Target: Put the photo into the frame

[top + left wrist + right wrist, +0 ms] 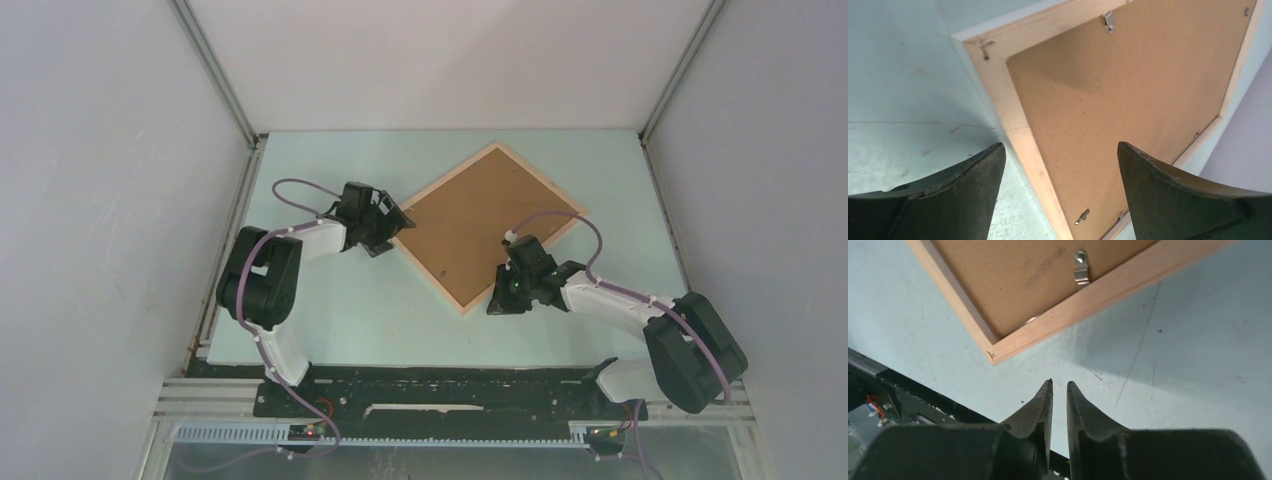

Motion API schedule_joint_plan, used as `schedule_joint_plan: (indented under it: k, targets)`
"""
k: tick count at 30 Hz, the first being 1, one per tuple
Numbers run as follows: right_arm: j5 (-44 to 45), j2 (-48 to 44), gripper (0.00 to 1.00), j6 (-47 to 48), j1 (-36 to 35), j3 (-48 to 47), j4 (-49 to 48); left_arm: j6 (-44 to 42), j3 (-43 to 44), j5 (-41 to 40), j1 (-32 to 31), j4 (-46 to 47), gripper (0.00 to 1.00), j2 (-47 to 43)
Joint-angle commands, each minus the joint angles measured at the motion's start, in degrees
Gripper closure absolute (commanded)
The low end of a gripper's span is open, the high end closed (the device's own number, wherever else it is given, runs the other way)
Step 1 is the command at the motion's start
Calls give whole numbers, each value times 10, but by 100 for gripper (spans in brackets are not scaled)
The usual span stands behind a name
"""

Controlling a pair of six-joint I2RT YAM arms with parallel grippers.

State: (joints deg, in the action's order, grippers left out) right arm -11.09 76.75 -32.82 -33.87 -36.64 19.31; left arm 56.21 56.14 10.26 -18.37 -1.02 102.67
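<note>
The frame of thin light wood lies face down on the pale table, turned like a diamond. The brown backing board fills its back, and small metal clips sit at its edges. The photo is not in view. My left gripper is open and empty at the frame's left corner; in the left wrist view its fingers straddle the wooden rim. My right gripper is shut and empty just off the frame's near corner, over bare table, with the rim beyond it.
Grey enclosure walls with aluminium posts surround the table on the left, back and right. A black rail runs along the near edge and also shows in the right wrist view. Bare table lies around the frame.
</note>
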Motion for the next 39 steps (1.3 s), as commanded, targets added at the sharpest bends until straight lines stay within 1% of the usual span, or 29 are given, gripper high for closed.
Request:
schedule_joint_plan:
  k: [1, 3, 6, 8, 9, 11, 12, 15, 18, 23, 28, 33, 39]
  targets:
    - [-41, 3, 71, -19, 3, -27, -44, -75, 21, -31, 25, -71, 7, -18]
    - [-13, -12, 62, -6, 17, -41, -35, -78, -5, -23, 27, -53, 5, -46]
    - [1, -26, 48, 11, 64, -58, -27, -83, -49, -14, 23, -24, 3, -87]
    - [11, -29, 35, 19, 103, -64, -20, -85, -85, -1, 19, 4, 1, -112]
    - [25, -28, 29, 18, 126, -68, -1, -86, -106, 12, 14, 42, 0, -125]
    - [27, -17, 22, 16, 171, -79, 23, -91, -131, 24, 7, 78, 0, -144]
    - [18, -7, 21, 11, 201, -89, 35, -94, -136, 23, 3, 85, 0, -151]
    - [-24, 40, 23, -16, 247, -131, 93, -104, -136, 11, -11, 89, 0, -154]
    - [-57, 77, 26, -33, 259, -155, 109, -121, -127, -1, -31, 88, 0, -151]
    - [-6, 112, 28, -50, 252, -192, 126, -144, -123, -33, -65, 83, 0, -160]
    - [-29, 146, 29, -100, 264, -200, 105, -140, -118, -43, -70, 72, 1, -155]
    - [-23, 190, 31, -151, 263, -220, 107, -138, -117, -45, -70, 74, 1, -152]
    - [-42, 235, 34, -166, 258, -228, 86, -138, -117, -44, -70, 75, 1, -153]
